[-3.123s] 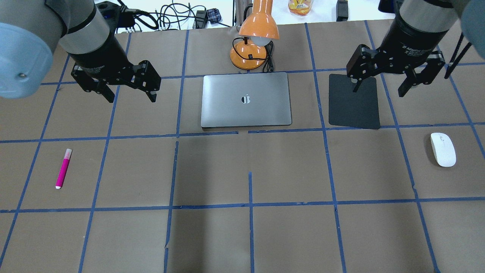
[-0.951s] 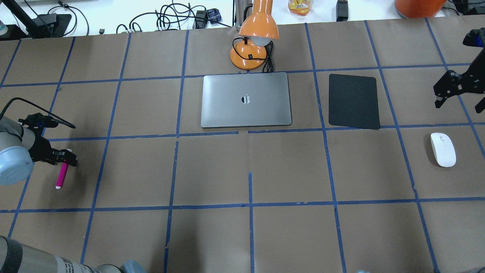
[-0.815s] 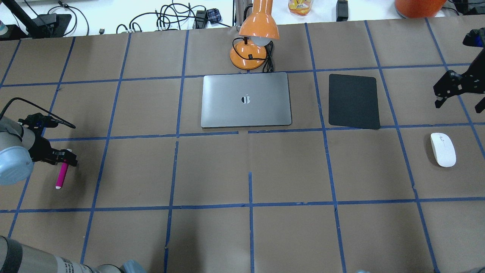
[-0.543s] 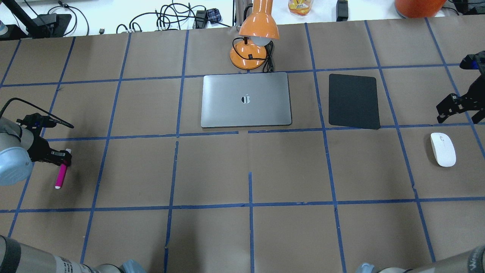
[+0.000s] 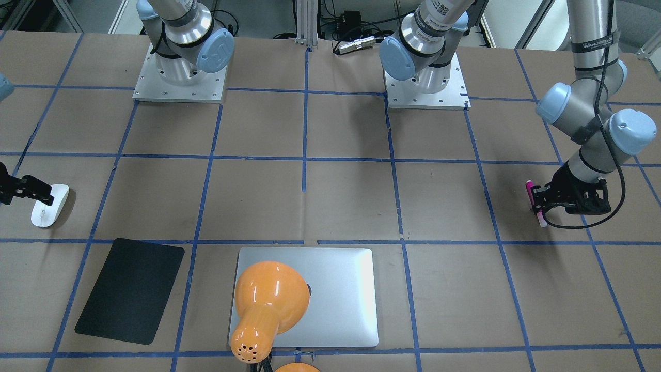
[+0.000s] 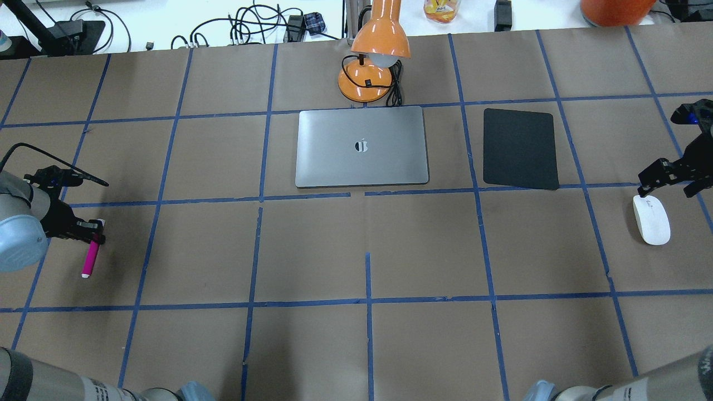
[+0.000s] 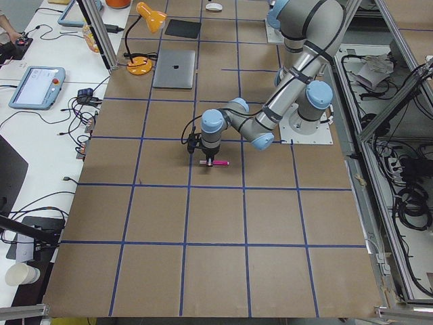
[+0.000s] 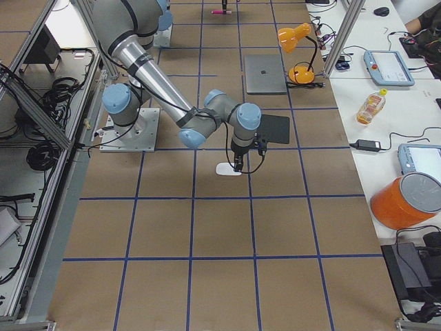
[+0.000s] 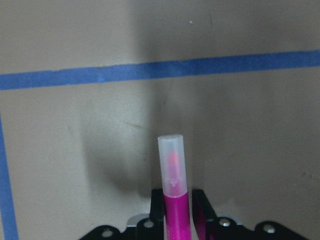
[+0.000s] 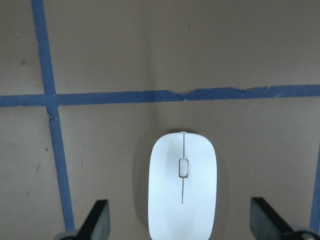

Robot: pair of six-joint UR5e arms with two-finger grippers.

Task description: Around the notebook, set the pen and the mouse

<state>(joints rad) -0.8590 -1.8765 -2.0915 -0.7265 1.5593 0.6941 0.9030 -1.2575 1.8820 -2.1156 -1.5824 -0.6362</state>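
The magenta pen [image 6: 89, 257] lies on the brown table at the far left. My left gripper [image 6: 96, 233] is closing on its upper half; in the left wrist view the black fingers [image 9: 201, 210] stand either side of the pen [image 9: 175, 200] just below its pale cap, with a gap still at the right one. The white mouse [image 6: 651, 219] rests at the far right. My right gripper [image 6: 668, 182] hovers open over its far end, and in the right wrist view the mouse [image 10: 183, 187] sits centred between wide-spread fingers [image 10: 97, 220]. The silver notebook [image 6: 362, 147] lies closed at the centre back.
An orange desk lamp [image 6: 374, 61] stands right behind the notebook, its head over the lid in the front-facing view. A thin black mat [image 6: 521, 147] lies right of the notebook. Blue tape lines grid the table. Cables and a bottle sit beyond the far edge.
Both arms swung out from beside the notebook. Over the last second the right gripper came down toward the mouse, and the left gripper shifted slightly on the pen.
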